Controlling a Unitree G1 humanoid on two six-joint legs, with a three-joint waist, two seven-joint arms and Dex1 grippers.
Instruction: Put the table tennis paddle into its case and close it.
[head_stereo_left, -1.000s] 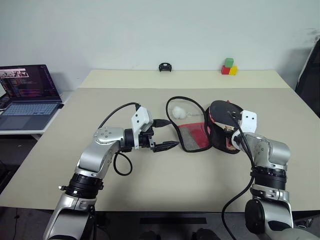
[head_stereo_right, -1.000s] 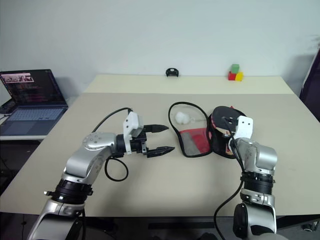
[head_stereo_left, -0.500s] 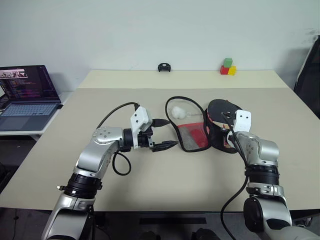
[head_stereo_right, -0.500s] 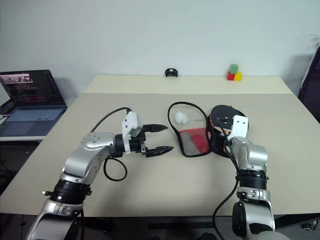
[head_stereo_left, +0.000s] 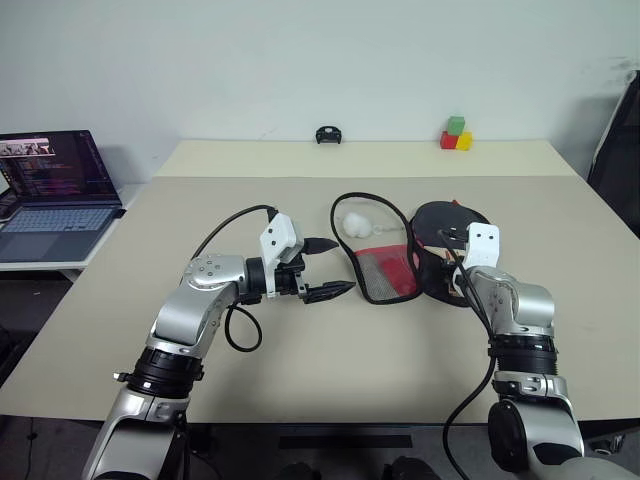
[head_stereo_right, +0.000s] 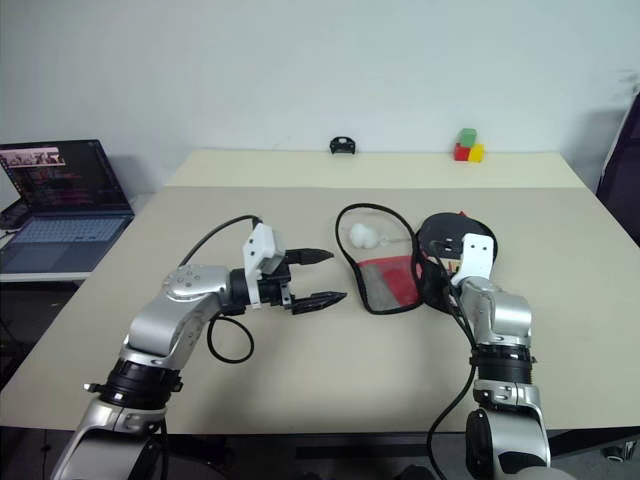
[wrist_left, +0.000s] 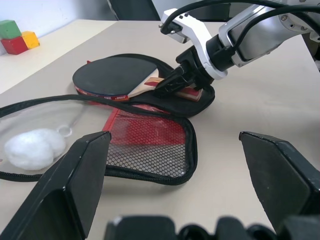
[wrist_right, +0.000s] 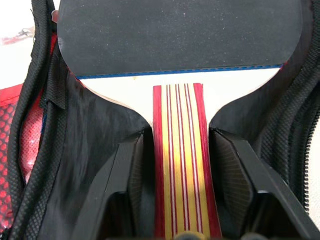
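Observation:
The table tennis paddle (head_stereo_left: 445, 221) lies flat in the right half of its case (head_stereo_left: 386, 276), which is spread open on the table with the red mesh half to the left. My right gripper (wrist_right: 180, 135) is at the paddle's striped handle (wrist_right: 181, 165). Its fingers (wrist_right: 131, 175) stand on either side of the handle, slightly open, inside the case's narrow end. My left gripper (head_stereo_left: 341, 266) hovers wide open and holds nothing. It is just left of the mesh half and points toward it.
A white fluffy ball (head_stereo_left: 357, 222) lies inside the loop of the case's zipper edge. A laptop (head_stereo_left: 55, 190) sits on a side table at the left. Coloured blocks (head_stereo_left: 458, 135) and a small black object (head_stereo_left: 329, 134) are at the far edge.
The paddle's blade has dropped from tilted up to lying flat in the case. My right gripper's fingers have eased apart around the handle. The left arm has not moved.

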